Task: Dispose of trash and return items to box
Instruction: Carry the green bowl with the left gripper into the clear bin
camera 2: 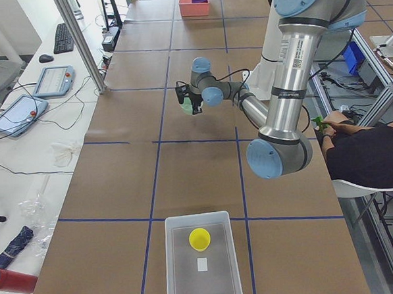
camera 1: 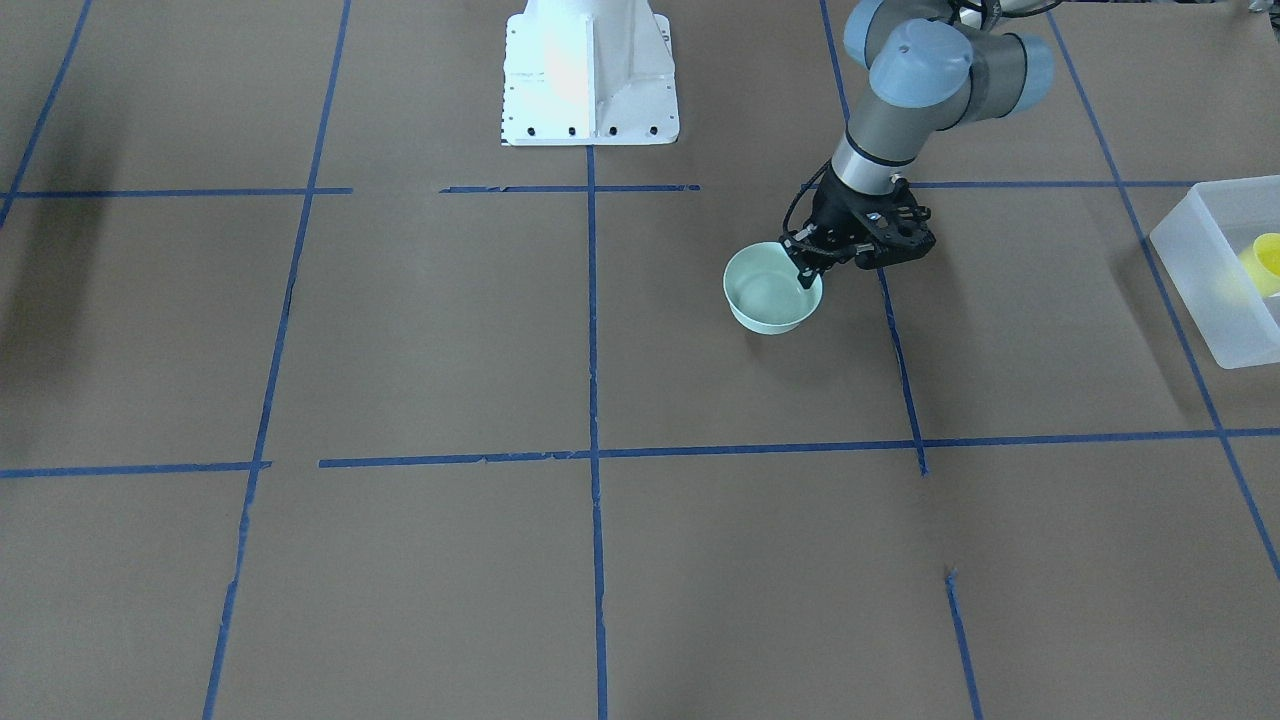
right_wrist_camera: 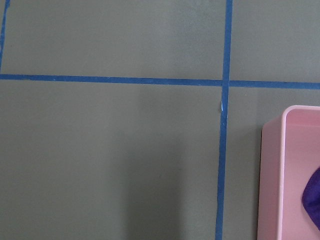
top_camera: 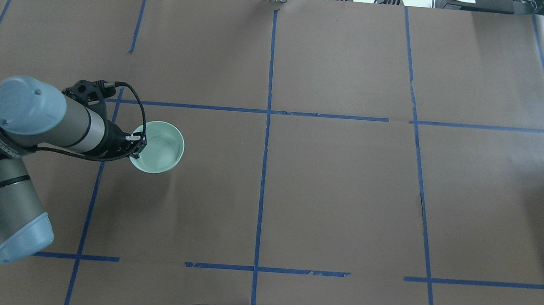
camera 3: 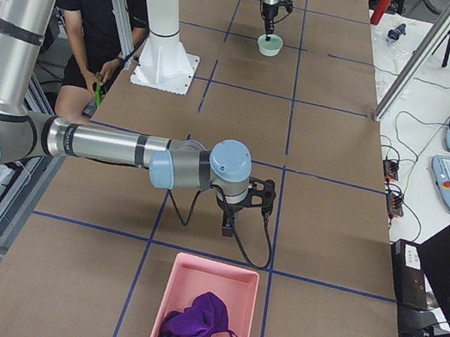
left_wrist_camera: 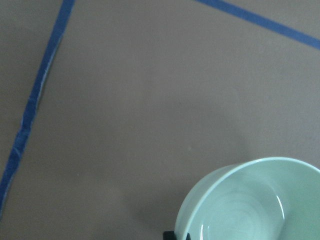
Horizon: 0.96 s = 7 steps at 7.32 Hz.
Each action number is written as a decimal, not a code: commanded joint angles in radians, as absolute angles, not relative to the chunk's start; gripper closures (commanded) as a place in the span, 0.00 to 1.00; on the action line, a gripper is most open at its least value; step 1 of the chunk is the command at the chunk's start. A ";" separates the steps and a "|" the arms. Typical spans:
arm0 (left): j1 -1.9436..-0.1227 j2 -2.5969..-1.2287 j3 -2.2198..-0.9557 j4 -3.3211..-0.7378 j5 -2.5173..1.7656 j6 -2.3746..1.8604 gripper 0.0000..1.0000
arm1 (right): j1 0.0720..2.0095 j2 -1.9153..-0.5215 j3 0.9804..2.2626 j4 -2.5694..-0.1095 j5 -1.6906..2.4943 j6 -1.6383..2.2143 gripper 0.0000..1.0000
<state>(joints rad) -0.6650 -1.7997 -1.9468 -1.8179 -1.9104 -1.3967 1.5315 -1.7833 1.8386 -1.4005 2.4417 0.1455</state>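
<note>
A pale green bowl sits left of the table's middle in the overhead view. My left gripper is shut on the bowl's near rim, one finger inside and one outside; the bowl also shows in the left wrist view. The yellow cup stands inside the frosted box at the table's left end, and also shows in the front-facing view. My right gripper hangs just above the table near a pink bin; it is open.
The pink bin holds a purple cloth at the right end; its rim shows in the right wrist view. A small white item lies in the box. The robot base stands at the back middle. An operator sits beside the table.
</note>
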 commanded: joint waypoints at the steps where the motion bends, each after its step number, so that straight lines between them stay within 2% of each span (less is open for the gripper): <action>1: -0.803 -1.769 -1.965 -1.776 -1.953 -1.223 1.00 | 1.529 -1.775 1.835 -1.404 2.425 0.143 0.00; 4: -0.970 -1.660 -1.951 -1.779 -2.020 -0.872 1.00 | 1.537 -1.649 1.721 -1.414 2.436 0.147 0.00; 7: -1.204 -1.557 -1.881 -1.782 -2.104 -0.512 1.00 | 1.572 -1.588 1.715 -1.524 2.479 0.149 0.00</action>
